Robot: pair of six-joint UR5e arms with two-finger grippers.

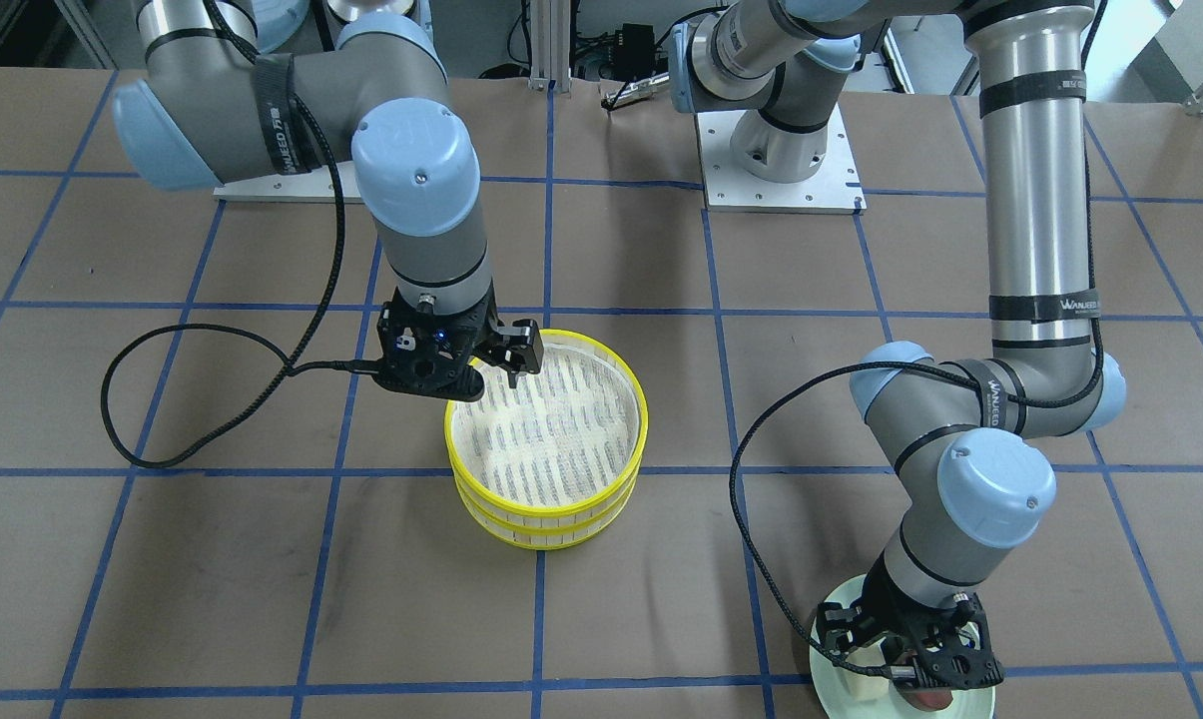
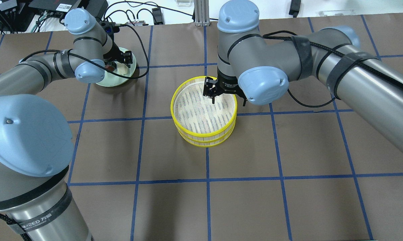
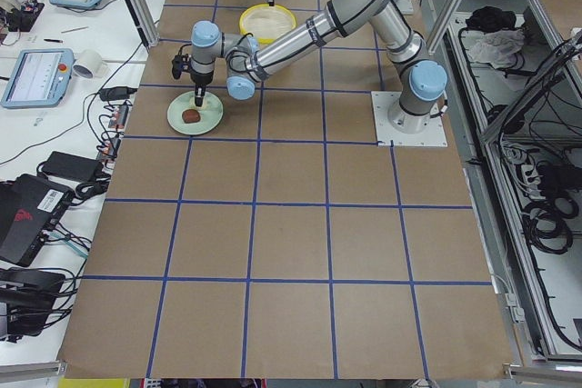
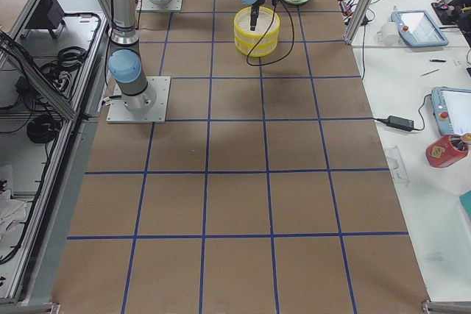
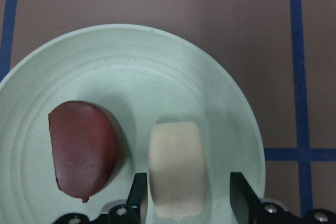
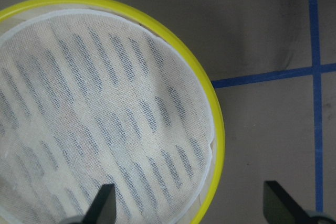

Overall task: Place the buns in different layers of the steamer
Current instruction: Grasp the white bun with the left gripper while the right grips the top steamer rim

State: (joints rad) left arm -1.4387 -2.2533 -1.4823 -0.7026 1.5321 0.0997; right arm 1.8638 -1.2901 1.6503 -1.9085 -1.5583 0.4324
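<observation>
Two steamer layers are stacked mid-table: the top tray (image 1: 642, 419) on the lower tray (image 1: 541, 535), both with empty-looking mesh floors. My right gripper (image 1: 481, 374) is open, its jaws standing either side of the top tray's yellow rim (image 6: 210, 103) on the robot's side. A cream-white bun (image 5: 176, 174) and a reddish-brown bun (image 5: 84, 148) lie side by side on a pale green plate (image 5: 131, 61). My left gripper (image 5: 189, 203) is open and low over the plate, with its fingers on either side of the cream bun.
The stack also shows in the overhead view (image 2: 204, 143), the plate (image 2: 111, 81) at the far left. Brown paper with blue tape lines covers the table. A black cable (image 1: 162, 399) loops beside the right arm. Both arm bases stand at the robot's edge.
</observation>
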